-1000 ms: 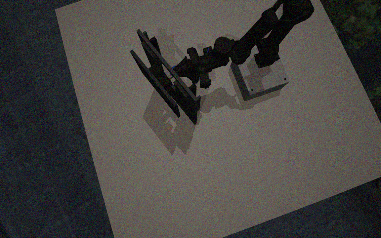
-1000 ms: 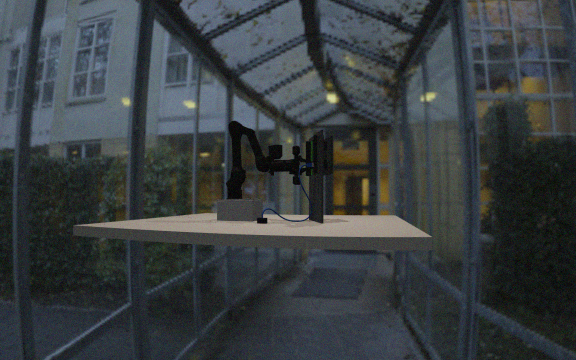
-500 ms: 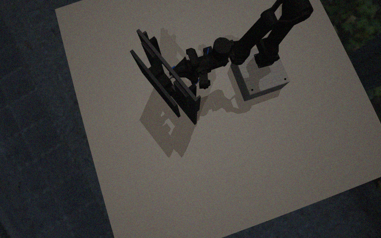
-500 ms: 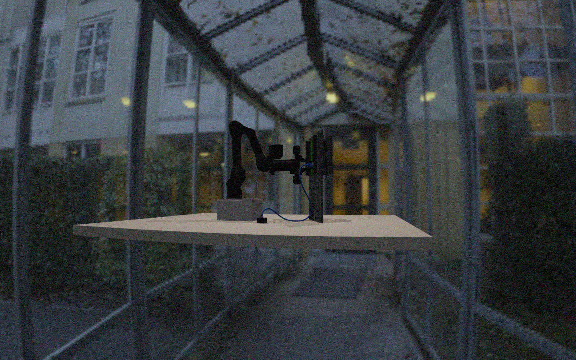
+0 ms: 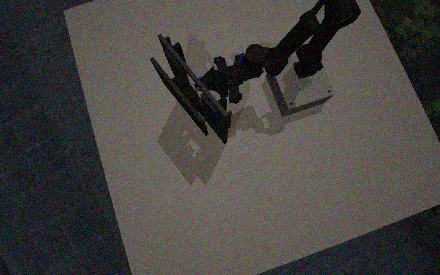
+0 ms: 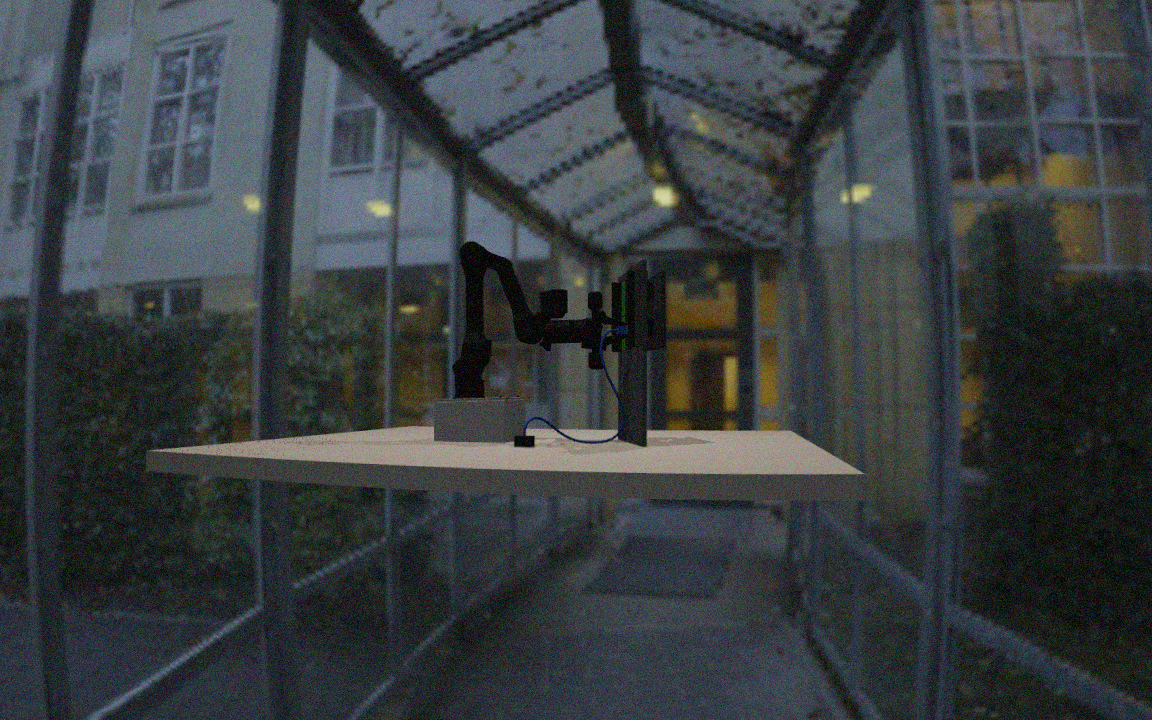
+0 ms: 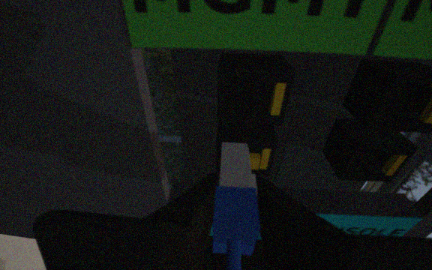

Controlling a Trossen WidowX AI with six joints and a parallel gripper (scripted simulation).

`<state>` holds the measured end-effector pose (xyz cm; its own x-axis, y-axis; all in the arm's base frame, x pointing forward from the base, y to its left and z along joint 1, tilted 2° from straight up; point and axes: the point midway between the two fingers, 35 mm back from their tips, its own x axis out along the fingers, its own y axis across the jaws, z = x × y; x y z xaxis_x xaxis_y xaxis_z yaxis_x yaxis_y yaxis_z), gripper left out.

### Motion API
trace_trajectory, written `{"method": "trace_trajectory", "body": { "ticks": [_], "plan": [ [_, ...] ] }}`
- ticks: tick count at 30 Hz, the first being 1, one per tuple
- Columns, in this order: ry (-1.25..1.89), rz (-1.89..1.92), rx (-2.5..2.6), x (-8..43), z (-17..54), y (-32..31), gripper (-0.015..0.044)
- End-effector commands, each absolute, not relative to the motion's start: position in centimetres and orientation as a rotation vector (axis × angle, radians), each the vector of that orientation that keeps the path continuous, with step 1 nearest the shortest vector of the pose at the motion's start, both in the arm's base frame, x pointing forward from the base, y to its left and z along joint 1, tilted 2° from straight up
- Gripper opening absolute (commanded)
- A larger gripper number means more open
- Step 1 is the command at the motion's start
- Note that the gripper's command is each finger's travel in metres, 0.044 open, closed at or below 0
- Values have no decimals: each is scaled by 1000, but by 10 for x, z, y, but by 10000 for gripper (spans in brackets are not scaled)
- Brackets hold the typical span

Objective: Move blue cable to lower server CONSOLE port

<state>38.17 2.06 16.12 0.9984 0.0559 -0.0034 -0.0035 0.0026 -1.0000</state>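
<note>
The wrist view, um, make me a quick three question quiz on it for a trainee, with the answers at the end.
1. What color is the label strip reading MGMT?
2. True or false: the gripper is shut on the blue plug.
3. Fill in the blank: the partly covered teal label at lower right shows the letters ____.

Key: 1. Green. 2. True. 3. SOLE.
</note>
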Motion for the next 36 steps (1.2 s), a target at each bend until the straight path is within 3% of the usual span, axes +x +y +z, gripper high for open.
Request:
{"method": "trace_trajectory", "body": {
  "ticks": [1,36],
  "plan": [
    [-43,38,-1564,384,163,21,0],
    [-45,37,-1563,391,164,24,0]
  ]
}}
